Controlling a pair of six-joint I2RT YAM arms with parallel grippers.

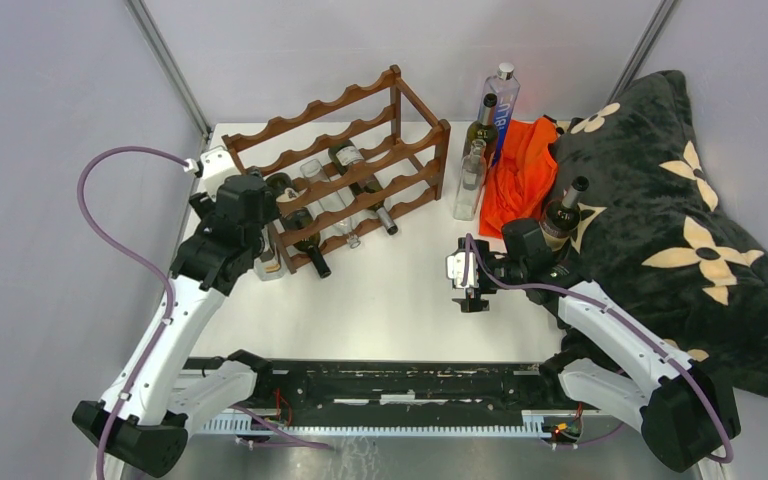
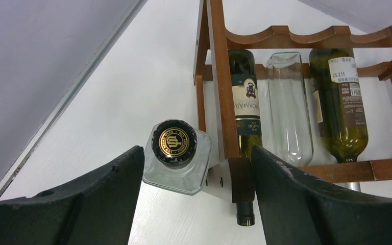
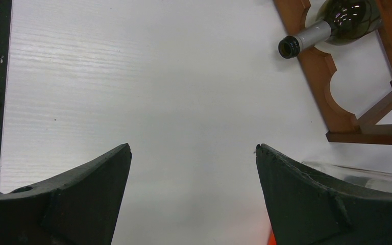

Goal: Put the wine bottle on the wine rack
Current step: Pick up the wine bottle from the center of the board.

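Both open, empty: left gripper [image 2: 198, 149] straddles a bottle [image 2: 174, 144] beside the wine rack [image 1: 345, 165], right gripper [image 3: 194, 147] over table [image 3: 132, 76].

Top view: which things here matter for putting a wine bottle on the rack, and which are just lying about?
For the job: wine rack; square clear bottle, between the open fingers of the left gripper; dark wine bottle standing right of the rack.
Lying about: orange cloth; black flowered blanket.
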